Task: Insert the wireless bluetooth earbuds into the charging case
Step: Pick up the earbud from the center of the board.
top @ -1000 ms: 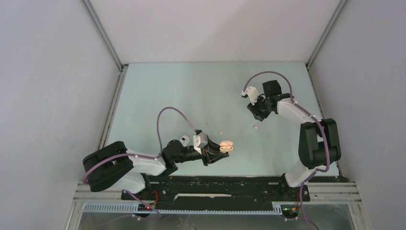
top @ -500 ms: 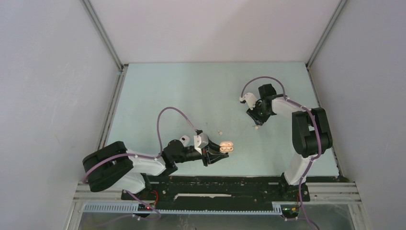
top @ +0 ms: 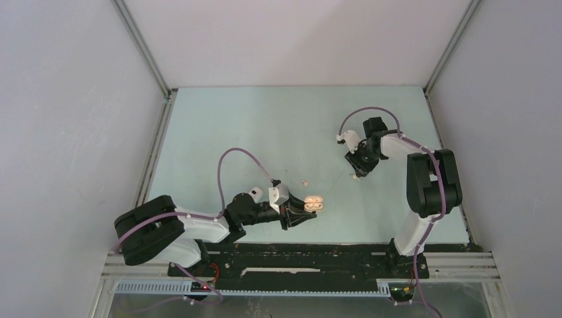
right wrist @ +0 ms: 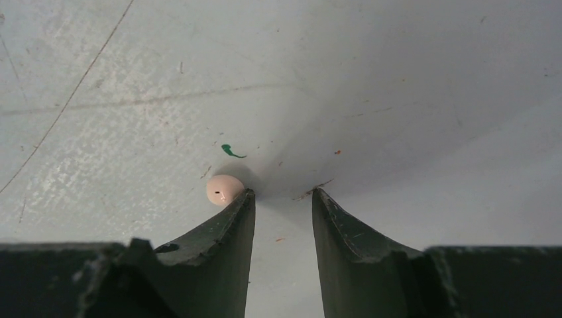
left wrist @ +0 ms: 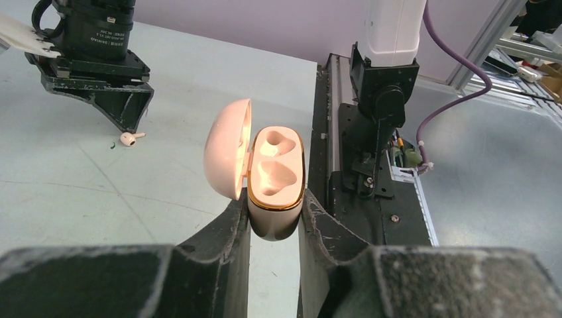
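My left gripper (left wrist: 275, 205) is shut on the pale pink charging case (left wrist: 275, 175), held off the table near the front edge. Its lid stands open to the left and both gold-rimmed wells show nothing inside. From above, the case (top: 311, 203) sticks out of the left gripper (top: 298, 212). My right gripper (right wrist: 281, 193) is open with its tips on the table and nothing between its fingers. A beige-pink earbud (right wrist: 224, 189) lies just outside the left finger's tip, touching it. In the top view this earbud (top: 357, 176) sits under the right gripper (top: 360, 171). Another earbud (top: 304, 182) lies mid-table.
The right arm's base and black mounting rail (left wrist: 371, 152) stand just beyond the case. A small green mark (right wrist: 232, 151) is on the table above the earbud. Grey walls close in the pale green table (top: 265, 132).
The right gripper has come down and shifted slightly right, onto the table beside the earbud, and its arm has folded in. The left arm and case have not moved.
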